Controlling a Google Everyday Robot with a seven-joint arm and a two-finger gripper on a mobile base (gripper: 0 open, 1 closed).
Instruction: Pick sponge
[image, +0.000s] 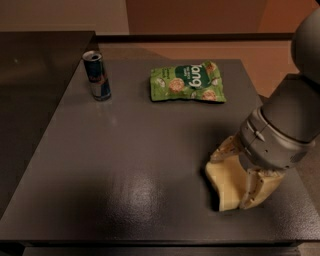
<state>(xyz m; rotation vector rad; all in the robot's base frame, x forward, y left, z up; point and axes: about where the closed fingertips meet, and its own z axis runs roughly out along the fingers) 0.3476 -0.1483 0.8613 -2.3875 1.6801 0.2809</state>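
1. Camera view: the sponge (226, 184) lies on the table (125, 165), at 4 o'clock from the table's centre.
2. The gripper (241, 172) sits over the sponge, its fingers (259, 191) clamped against the sponge's 11 and 4 o'clock sides.
3. A can (96, 76) stands at 10 o'clock; a snack bag (187, 82) lies at 1 o'clock.

Test lab is suggested: plain dark table (125, 165), can (97, 76) at 10 o'clock, snack bag (187, 82) at 12, robot gripper (235, 179) at 4.
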